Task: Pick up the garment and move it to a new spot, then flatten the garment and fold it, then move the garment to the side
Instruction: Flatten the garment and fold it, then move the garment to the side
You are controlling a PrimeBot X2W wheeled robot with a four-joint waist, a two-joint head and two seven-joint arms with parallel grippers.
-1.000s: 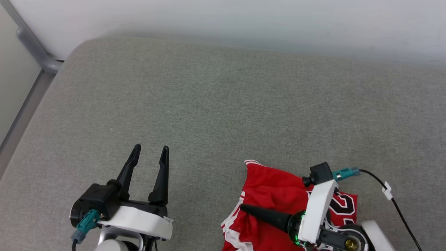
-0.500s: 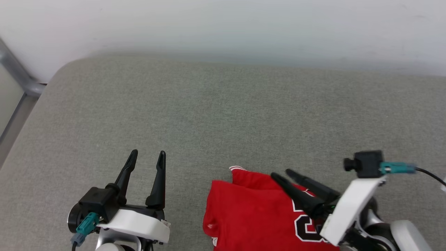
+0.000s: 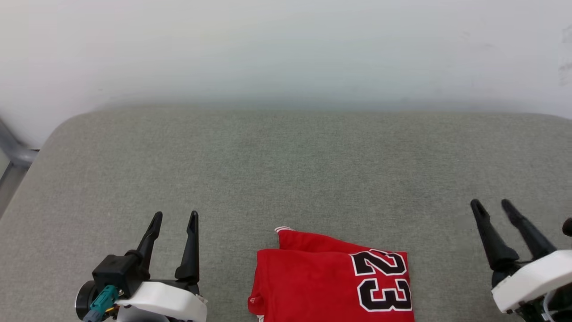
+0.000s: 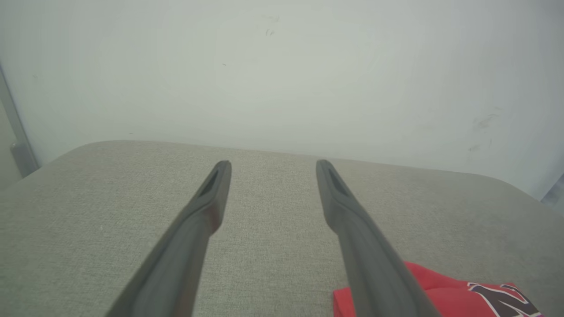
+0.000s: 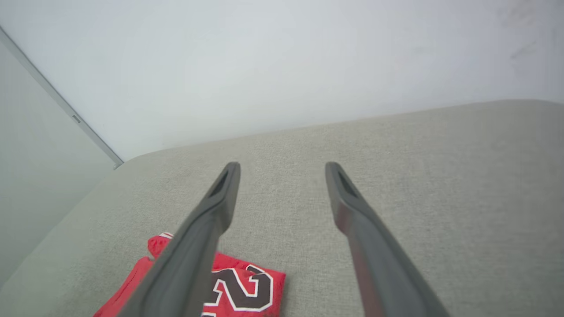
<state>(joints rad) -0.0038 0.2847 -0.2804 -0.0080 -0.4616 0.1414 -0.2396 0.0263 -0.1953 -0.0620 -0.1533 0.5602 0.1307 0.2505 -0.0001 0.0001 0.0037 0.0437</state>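
Note:
The garment [image 3: 321,281] is a red jersey lying folded into a compact rectangle at the near middle of the grey cushion, with a black-and-white outlined "23" facing up. It also shows as the garment [image 4: 462,295] at the lower right of the left wrist view and the garment [image 5: 246,286] at the lower left of the right wrist view. My left gripper [image 3: 175,217] stands open to the left of it, holding nothing. To its right, my right gripper [image 3: 491,205] is open and apart from the cloth.
The grey upholstered surface [image 3: 286,170] stretches back to a white wall [image 3: 286,49]. A grey metal rail [image 3: 13,156] runs past the surface's left corner.
The right gripper lifted away from the garment and drew back to the right. The garment now lies folded flat. The head camera has shifted, so the whole scene sits lower.

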